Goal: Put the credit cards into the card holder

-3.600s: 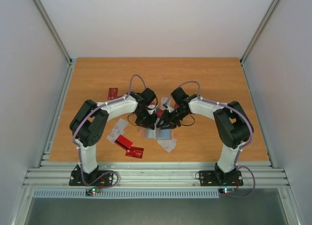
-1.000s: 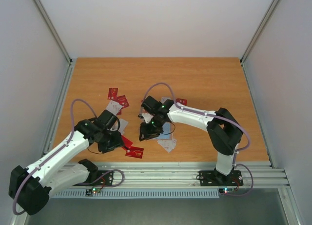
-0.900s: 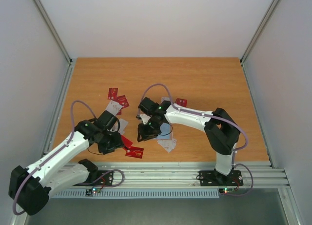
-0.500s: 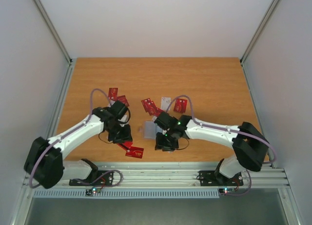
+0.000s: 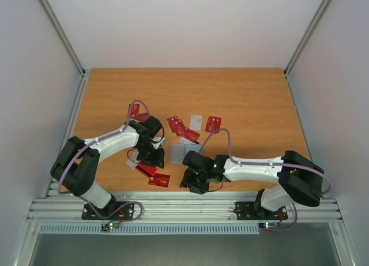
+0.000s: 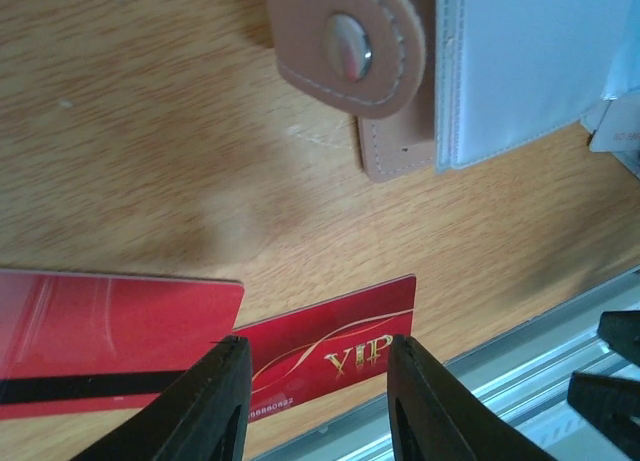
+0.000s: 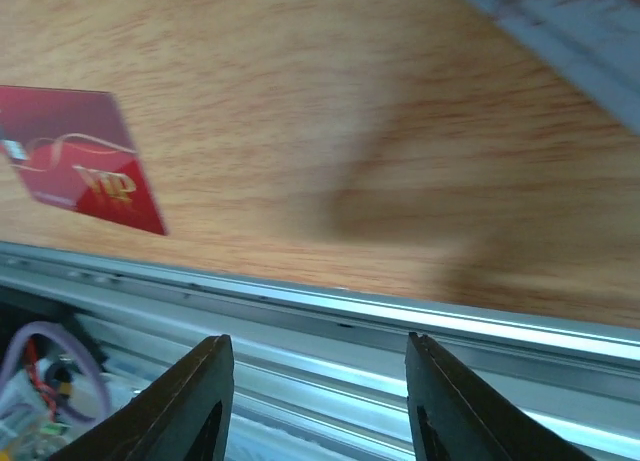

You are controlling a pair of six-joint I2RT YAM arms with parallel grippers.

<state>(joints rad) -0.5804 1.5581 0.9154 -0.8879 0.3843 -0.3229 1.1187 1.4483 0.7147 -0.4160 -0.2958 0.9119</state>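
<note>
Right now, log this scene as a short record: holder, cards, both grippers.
card holder: open on the table, blue-grey inside up
loose cards: red and white, scattered beyond and left of the holder
VIP card: flat on the table, near the front edge
left gripper: open, empty, close to the VIP card
right gripper: open, empty, by the front rail

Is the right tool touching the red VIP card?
Apart. Right wrist view shows the red VIP card clear of the right tool, bare wood between them.
</note>
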